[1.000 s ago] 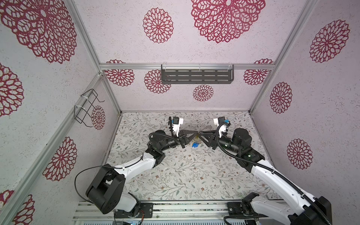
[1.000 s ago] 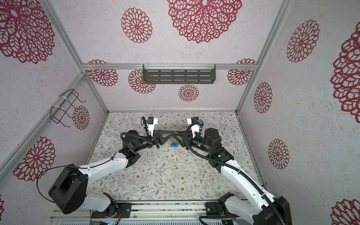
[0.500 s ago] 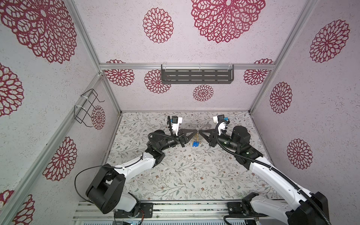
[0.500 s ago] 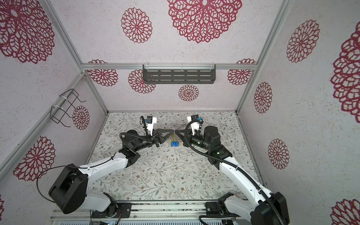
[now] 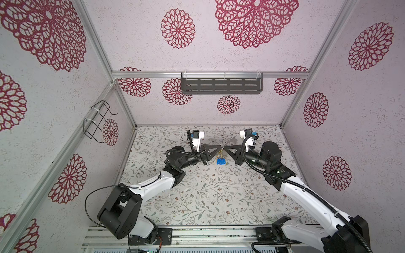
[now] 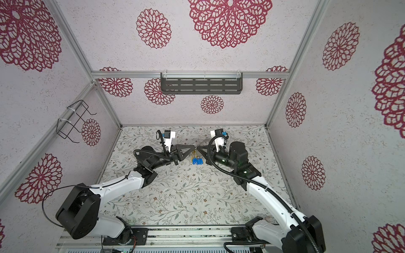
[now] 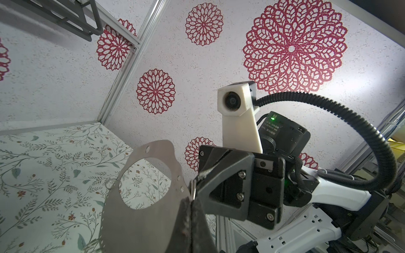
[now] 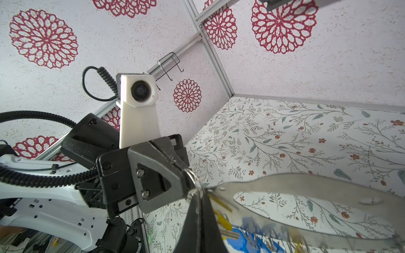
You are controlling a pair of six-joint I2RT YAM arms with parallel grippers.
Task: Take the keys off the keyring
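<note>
Two grippers meet tip to tip above the far middle of the floral table (image 5: 197, 197), each arm reaching in from its own near corner. The left gripper (image 5: 220, 146) has its jaws pressed together on the keyring (image 7: 140, 221), clamping the flat grey band at its edge and holding it up off the table. The right gripper (image 5: 226, 148) is closed as well, its fingertips (image 8: 190, 223) pinching a silver ring (image 8: 193, 178) that sits at the band's edge right beside the left gripper's tip (which tag that ring belongs to cannot be told). The keys (image 5: 220, 161) hang in a bunch under the band, just below the two tips, the blue tags lowest and the yellow ones above them; the right wrist view shows them only as a blur. In both top views the keyring is too slim to make out clearly.
</note>
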